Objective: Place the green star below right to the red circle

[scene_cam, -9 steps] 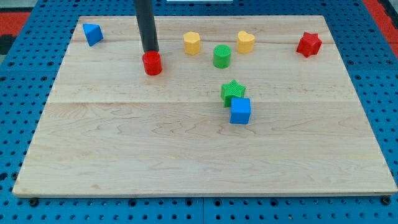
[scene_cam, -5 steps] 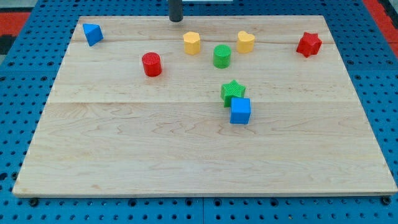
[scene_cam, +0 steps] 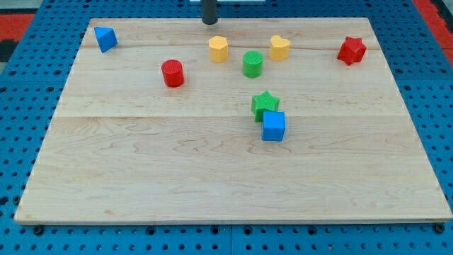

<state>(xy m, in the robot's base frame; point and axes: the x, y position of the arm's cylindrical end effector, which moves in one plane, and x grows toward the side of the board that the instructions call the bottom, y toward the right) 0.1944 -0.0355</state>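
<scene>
The green star [scene_cam: 265, 105] lies right of the board's middle, touching the blue cube [scene_cam: 273, 126] just below and right of it. The red circle [scene_cam: 172, 73] stands at the upper left, well to the left of the star. My tip [scene_cam: 210, 22] is at the view's top edge, above the board's far rim, up and right of the red circle and just above the left yellow block [scene_cam: 219, 49]. It touches no block.
A green cylinder [scene_cam: 253, 64] stands above the star. A second yellow block [scene_cam: 279, 47], heart-like, is right of it. A red star [scene_cam: 351, 50] is at the upper right, a blue triangular block [scene_cam: 105, 38] at the upper left. The wooden board [scene_cam: 141, 177] lies on blue pegboard.
My tip left the red circle, moved up to the board's top edge, then slid a little to the right. No block has moved.
</scene>
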